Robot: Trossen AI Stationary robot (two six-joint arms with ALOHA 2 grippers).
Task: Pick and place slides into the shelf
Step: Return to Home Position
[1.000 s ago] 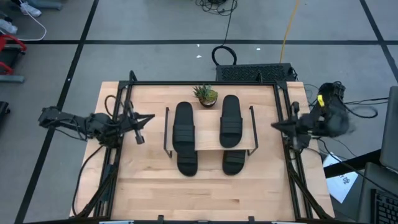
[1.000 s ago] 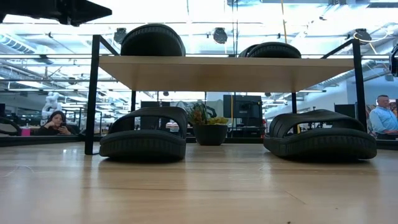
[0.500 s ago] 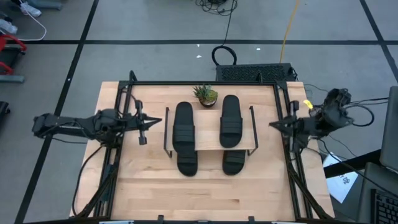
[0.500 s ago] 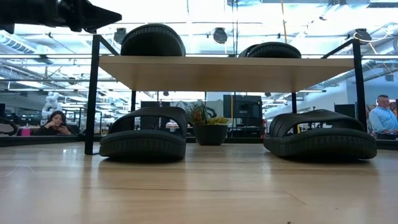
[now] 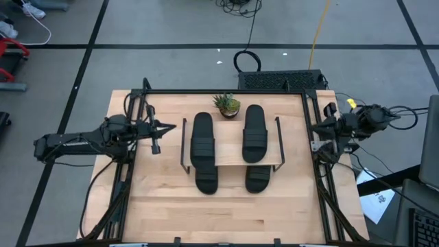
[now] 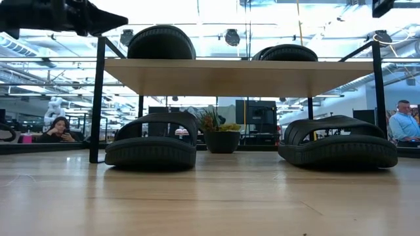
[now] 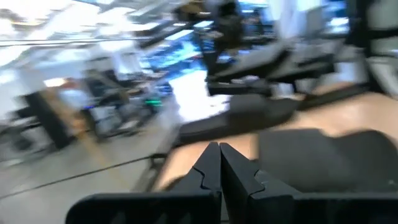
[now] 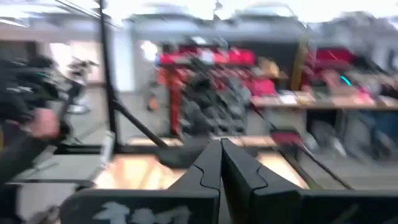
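The shelf (image 5: 231, 163) stands mid-table, its plank (image 6: 236, 76) on thin black side frames. Two black slides (image 5: 202, 137) (image 5: 254, 132) lie sole-down on the plank. Two more slides (image 6: 151, 143) (image 6: 338, 141) rest on the tabletop under it, their near ends (image 5: 206, 181) (image 5: 257, 180) sticking out past the plank's near edge. My left gripper (image 5: 169, 127) is shut and empty in the air left of the shelf; it also shows in its wrist view (image 7: 219, 149). My right gripper (image 5: 314, 130) is shut and empty at the table's right edge; it also shows in its wrist view (image 8: 221, 147).
A small potted plant (image 5: 227, 104) stands at the shelf's far side, between the two top slides. Black frame rails (image 5: 130, 158) (image 5: 322, 171) run along the table's left and right sides. The near half of the table (image 5: 226, 216) is bare wood. People (image 6: 59, 128) (image 6: 401, 122) sit beyond the table.
My right gripper has drawn back toward the table's right edge, still shut. My left arm has swung a little while its shut gripper stays left of the shelf. The slides and the shelf have not moved.
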